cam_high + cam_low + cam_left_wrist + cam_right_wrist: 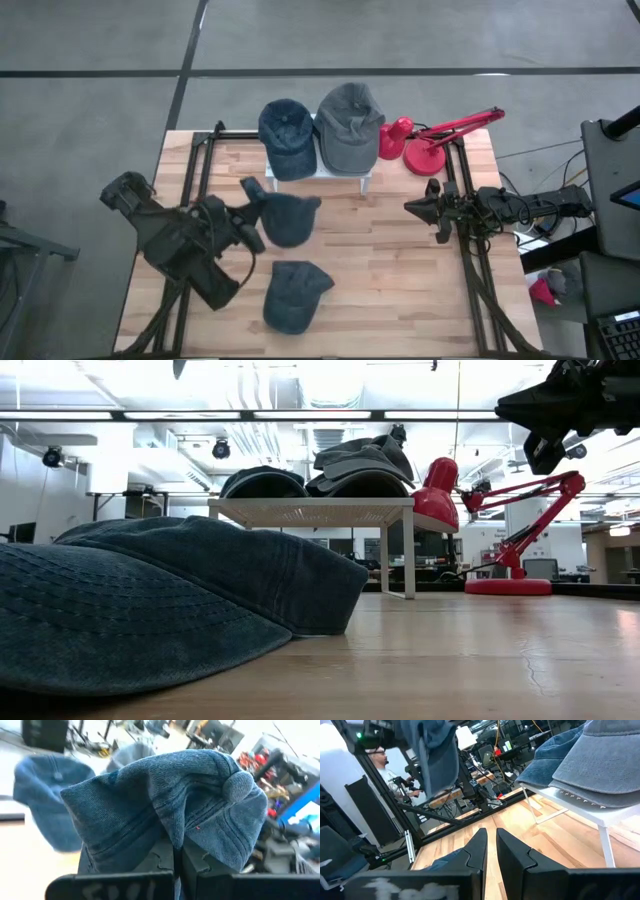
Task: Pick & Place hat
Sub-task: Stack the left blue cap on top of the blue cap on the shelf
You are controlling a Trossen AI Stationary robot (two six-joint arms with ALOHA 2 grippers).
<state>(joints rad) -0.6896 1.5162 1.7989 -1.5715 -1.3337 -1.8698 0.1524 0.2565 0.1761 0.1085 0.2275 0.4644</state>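
While one blue cap [293,296] lay untouched on the near part of the table [400,290], we saw the left tool [252,222] carrying a second blue cap [288,218] clear of the wood, just short of the white rack [340,172]. Its fingers were clamped on a bunched fold of the crown, which the left wrist view showed best: the denim [170,805] was pinched between the fingertips, and most of both fingers showed in front of it. Farther back, a dark blue cap [286,136] and a grey cap [349,124] already sat side by side on the rack, with a red desk lamp [430,140] beside it.

We judged the task about midway: two hats placed, one in the air, one not yet picked. Where the carried cap was meant to go we could not tell.

The right tool [414,208] waited over the table's right side, its fingers close together with a narrow gap and holding nothing, as the right wrist view made plain.

The low view gave us what the high view could not: the near cap [150,600] filling the foreground and the rack's height off the table. Only the right wrist view showed a person [382,762] beyond the table.
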